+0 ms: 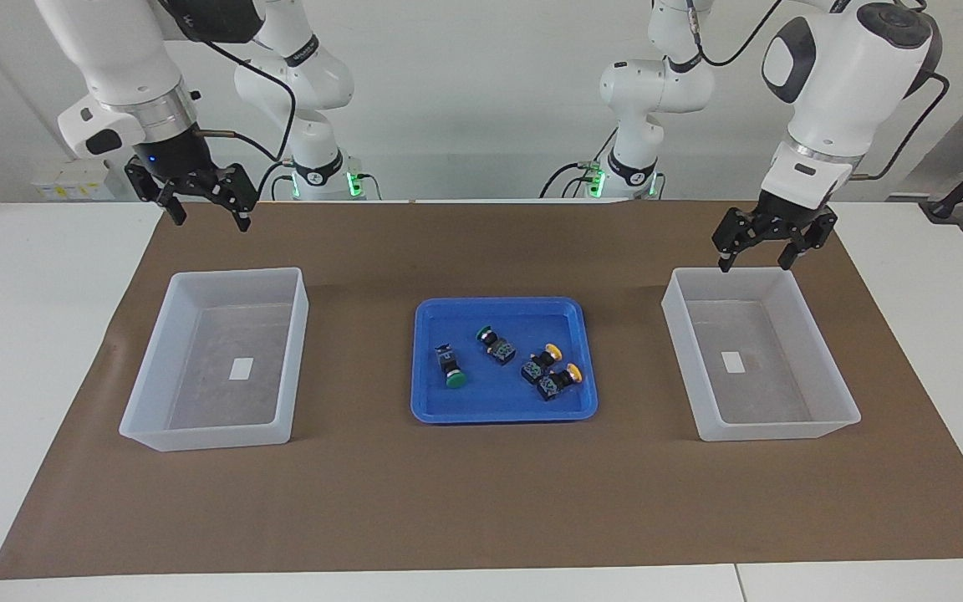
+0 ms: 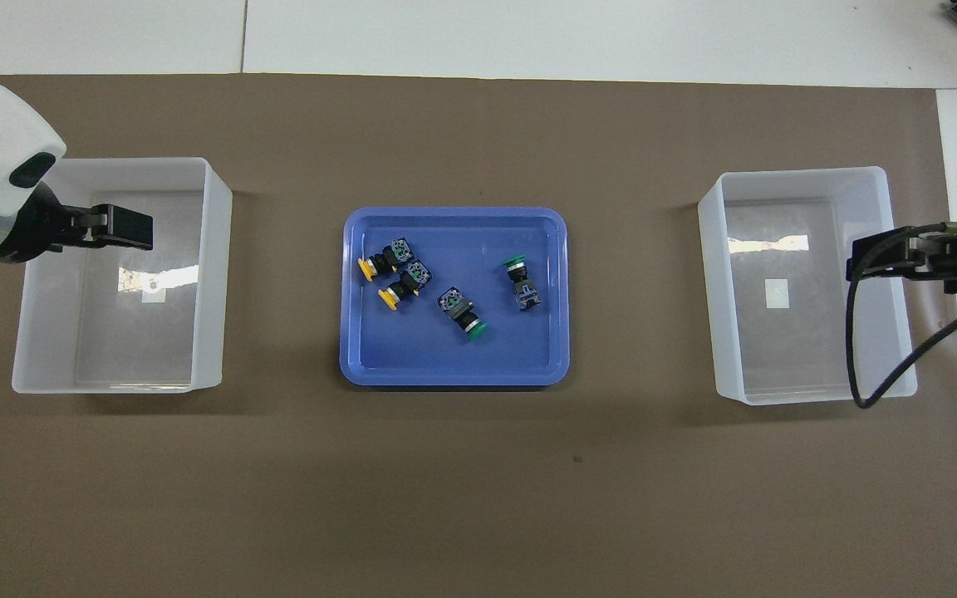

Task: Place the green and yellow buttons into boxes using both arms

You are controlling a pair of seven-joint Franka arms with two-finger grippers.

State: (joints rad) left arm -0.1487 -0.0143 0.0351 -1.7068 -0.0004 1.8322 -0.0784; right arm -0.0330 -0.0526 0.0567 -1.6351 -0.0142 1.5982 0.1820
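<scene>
Green-capped and yellow-capped push-button switches with black blocky bodies lie in the shallow blue plastic tray (image 1: 504, 412) at mid-counter: in the facing view, two green (image 1: 451, 368) (image 1: 494, 342), and two yellow (image 1: 542, 360) (image 1: 559, 381) side by side toward the left arm's end. Both translucent whitish bins (image 1: 218, 361) (image 1: 757, 355) are empty. The left tool (image 1: 762, 253) hangs released over its bin's rim; the right tool (image 1: 207, 209) hangs released, raised beside its bin. In the overhead view the yellow pair (image 2: 387, 274) nearly touch, so the left tool would best descend upright onto one body, fingers clear of its neighbour.
</scene>
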